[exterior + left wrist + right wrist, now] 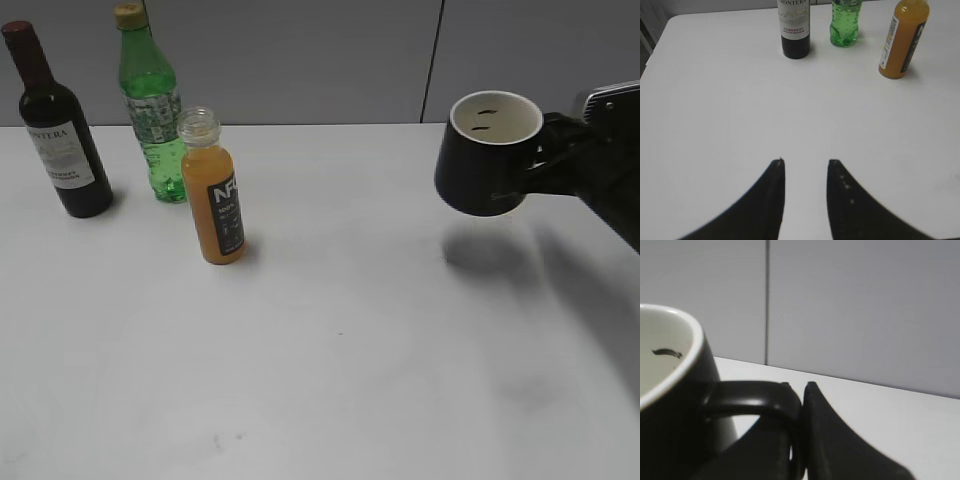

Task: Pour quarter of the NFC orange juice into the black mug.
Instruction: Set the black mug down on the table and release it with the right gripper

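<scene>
Right pincer (799, 405) clamps mug (490, 155) handle, aloft; left pincer (806, 165) apart, empty. Juice (213, 200) reads "NFC"; wine (58, 125) "FRONTERA".

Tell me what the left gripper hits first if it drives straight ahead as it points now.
Probably nothing nearby: the left gripper faces bare table. Farther on, its line seems to pass between wine bottle and green bottle, though depth is unclear.
</scene>
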### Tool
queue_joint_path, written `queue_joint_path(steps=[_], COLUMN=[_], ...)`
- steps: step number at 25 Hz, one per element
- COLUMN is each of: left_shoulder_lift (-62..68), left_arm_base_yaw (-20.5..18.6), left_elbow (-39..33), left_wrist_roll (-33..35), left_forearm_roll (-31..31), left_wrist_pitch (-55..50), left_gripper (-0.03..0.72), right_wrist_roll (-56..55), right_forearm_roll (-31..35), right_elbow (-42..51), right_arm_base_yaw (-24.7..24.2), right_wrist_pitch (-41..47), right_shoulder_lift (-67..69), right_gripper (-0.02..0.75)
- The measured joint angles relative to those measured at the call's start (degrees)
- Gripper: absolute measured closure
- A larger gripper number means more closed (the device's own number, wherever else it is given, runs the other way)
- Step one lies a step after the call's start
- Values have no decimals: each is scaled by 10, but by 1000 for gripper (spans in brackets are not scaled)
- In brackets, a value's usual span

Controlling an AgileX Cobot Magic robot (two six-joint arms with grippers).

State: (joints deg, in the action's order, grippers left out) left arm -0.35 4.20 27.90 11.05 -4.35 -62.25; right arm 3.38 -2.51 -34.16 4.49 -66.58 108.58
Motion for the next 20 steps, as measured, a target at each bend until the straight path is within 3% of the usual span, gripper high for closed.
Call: queue_joint_path(steps=[13,17,20], left_shoulder_lift=[0,0,0], left_arm_base_yaw=[0,0,0], left_elbow=[0,0,0], left_wrist_roll=[0,0,0], left_forearm_roll=[0,0,0], left_wrist_pitch=[0,0,0], left_gripper=[456,456,456], right_wrist_roll=[27,31,33], right_forearm_roll=[169,210,215], right_elbow=[37,37,37], right_arm_base_yaw=[326,391,410], right_wrist_pitch=[1,-2,-2], right_shoulder_lift=[-19,5,35], right_gripper=[710,710,710])
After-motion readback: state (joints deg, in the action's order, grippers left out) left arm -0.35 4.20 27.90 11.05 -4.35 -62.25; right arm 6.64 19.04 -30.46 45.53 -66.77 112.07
